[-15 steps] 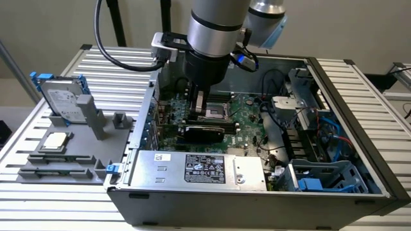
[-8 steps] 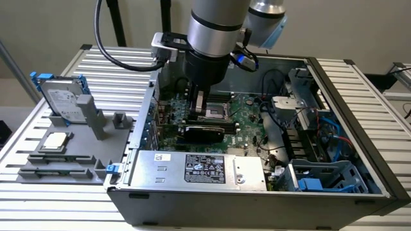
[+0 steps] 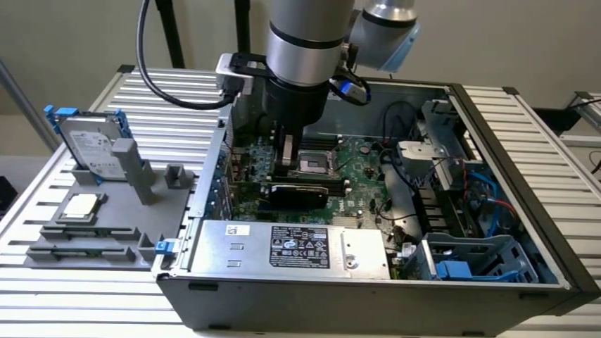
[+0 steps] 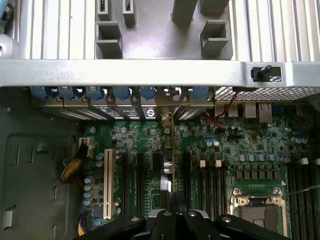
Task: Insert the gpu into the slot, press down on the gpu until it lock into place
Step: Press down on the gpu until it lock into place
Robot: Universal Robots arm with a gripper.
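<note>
Inside the open computer case (image 3: 376,303), on the green board:

- **gpu** (image 3: 295,193): 1. It stands on edge beside the processor socket (image 3: 310,163), with its bracket end at the rear wall.
- **gripper** (image 3: 284,169): 1. It sits directly over the gpu, fingers pressed together and holding nothing. In the wrist view the gpu (image 4: 170,145) shows edge-on, running from the gripper (image 4: 173,217) to the rear wall.
- **slot**: hidden beneath the gpu, so how deep the gpu sits cannot be told.

**Handling note:**
- The push wants to go straight down, with the gpu kept upright and square to the board.
- The bracket should line up with its rear opening.
- The load should be centred so neither end rides high, and eased off if the gpu tilts.

**Also counted:**
- power-supply box (image 3: 291,246): 1
- white expansion connector (image 4: 107,185): 1, near the gpu
- on the grey fixture (image 3: 122,204) outside the case:
  - hard drive (image 3: 89,144): 1
  - processor chip (image 3: 80,205): 1
  - memory sticks (image 3: 80,231): 2
</note>
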